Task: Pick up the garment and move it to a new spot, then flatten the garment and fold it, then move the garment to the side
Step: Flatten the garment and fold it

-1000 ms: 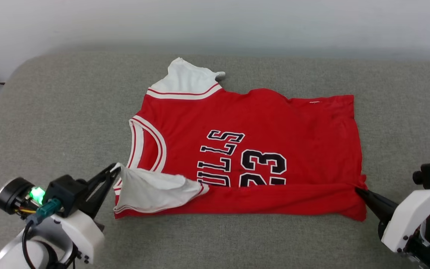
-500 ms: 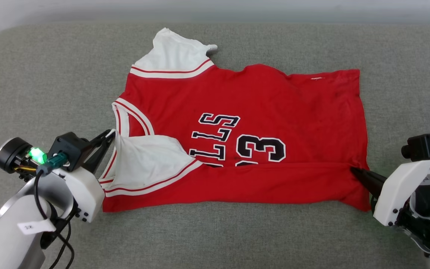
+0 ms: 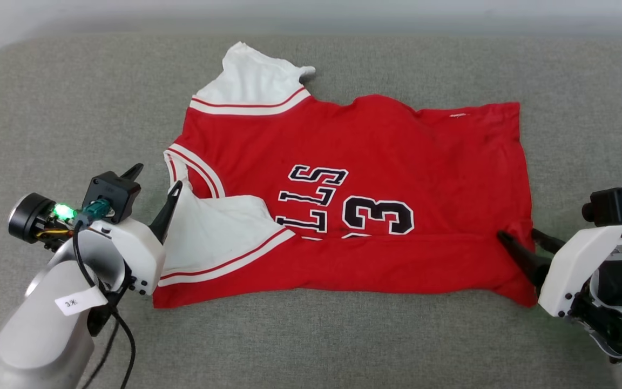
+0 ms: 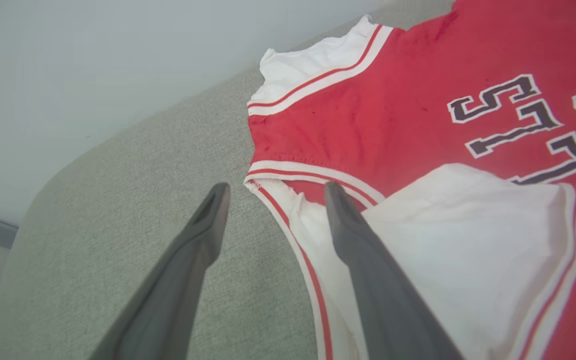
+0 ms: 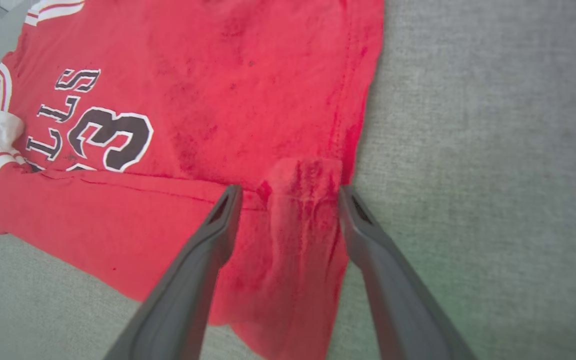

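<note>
Just now the left hand [image 3: 157, 177] and right hand [image 3: 517, 233] were opened wide; nothing is held. The shirt [image 3: 354, 146] is laid mid-frame. Its fold [image 3: 397, 265] could be pulled open if cloth is snagged.

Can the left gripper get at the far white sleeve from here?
Probably yes: the left gripper stands open, holding nothing, and the far white sleeve lies exposed on the grey cushion ahead, with nothing standing between. Whether the arm stretches that far is a guess.

A bare indoor room: grey upholstered surface [image 3: 62, 119], blank wall [image 4: 118, 60].
</note>
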